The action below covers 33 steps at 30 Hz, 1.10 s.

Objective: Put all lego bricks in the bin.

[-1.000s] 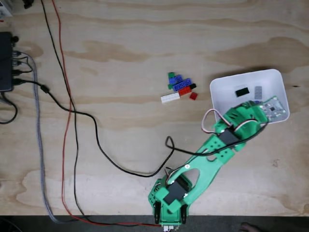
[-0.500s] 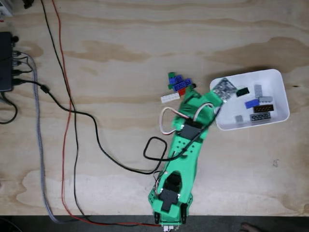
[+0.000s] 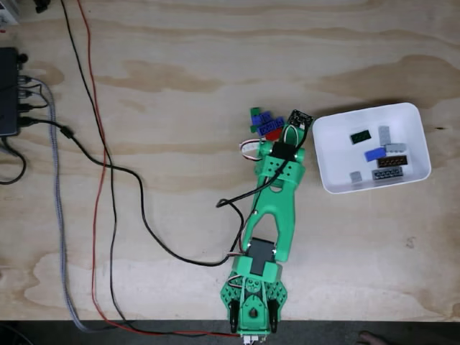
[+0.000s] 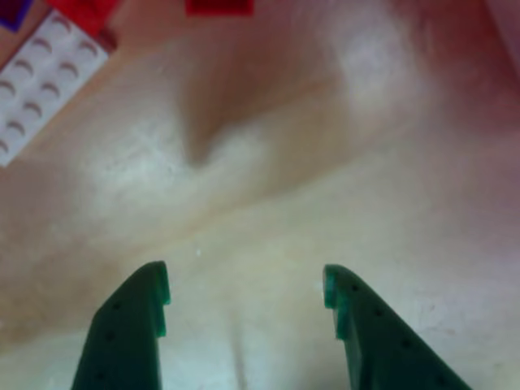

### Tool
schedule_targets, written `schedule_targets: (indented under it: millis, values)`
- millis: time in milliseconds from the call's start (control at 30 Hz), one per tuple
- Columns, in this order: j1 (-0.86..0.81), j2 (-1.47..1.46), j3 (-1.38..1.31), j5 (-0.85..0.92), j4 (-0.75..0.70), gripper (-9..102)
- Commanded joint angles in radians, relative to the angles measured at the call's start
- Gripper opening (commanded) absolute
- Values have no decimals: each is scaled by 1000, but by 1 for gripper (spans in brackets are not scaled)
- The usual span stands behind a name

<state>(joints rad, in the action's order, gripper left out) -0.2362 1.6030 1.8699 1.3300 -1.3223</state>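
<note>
Pincer (image 4: pixel 244 292) spread wide and empty over bare counter (image 4: pixel 325 187), beside the loose bricks.

In the other view, both green fingers (image 4: pixel 134 325) stand well apart with nothing between them; a white brick (image 4: pixel 41 81) sits up left, red ones at the top edge. From the fixed view the green arm (image 3: pixel 277 194) reaches up to the brick cluster (image 3: pixel 266 123) of blue, green and red, left of the white bin (image 3: pixel 327 162), which holds several bricks (image 3: pixel 388 162).
</note>
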Motion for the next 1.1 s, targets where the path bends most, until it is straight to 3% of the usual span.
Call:
schedule_targets:
  millis: [0, 333, 1067]
  values:
    - [-72, -20, -9, 25, 132, 21]
    - [-100, -67, -12, 8, 379, 18]
    - [35, -184, -98, -8, 333, 17]
